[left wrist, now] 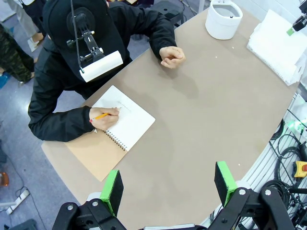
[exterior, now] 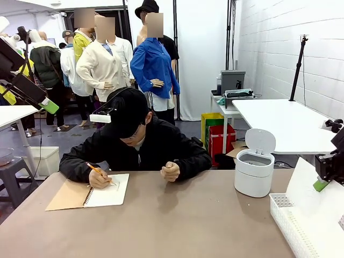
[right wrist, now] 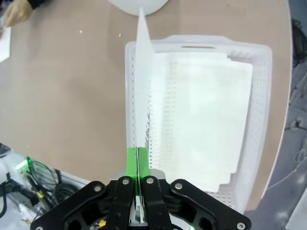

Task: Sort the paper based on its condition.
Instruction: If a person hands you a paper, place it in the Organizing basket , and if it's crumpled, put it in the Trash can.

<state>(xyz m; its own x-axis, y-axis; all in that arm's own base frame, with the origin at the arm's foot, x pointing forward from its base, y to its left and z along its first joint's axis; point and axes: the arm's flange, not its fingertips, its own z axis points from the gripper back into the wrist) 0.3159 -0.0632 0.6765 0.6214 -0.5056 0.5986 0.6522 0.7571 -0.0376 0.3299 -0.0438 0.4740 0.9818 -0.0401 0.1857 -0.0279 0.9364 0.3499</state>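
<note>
Front view: at the table's (exterior: 188,215) right edge, the right gripper (exterior: 321,185) pinches a paper sheet (exterior: 309,215) over the white basket (exterior: 283,214). Left wrist view: the left gripper (left wrist: 168,184) gapes empty above the table. Right wrist view: pads (right wrist: 132,163) clamp the sheet's edge; flat sheets (right wrist: 201,120) lie in the basket.

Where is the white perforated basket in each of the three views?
Front view: the white basket, lower right corner of the table.
Left wrist view: upper right edge.
Right wrist view: centre, beneath the sheet pinched in the right hand.
Shared landmark: the white bin beside the basket, in every view.
</note>
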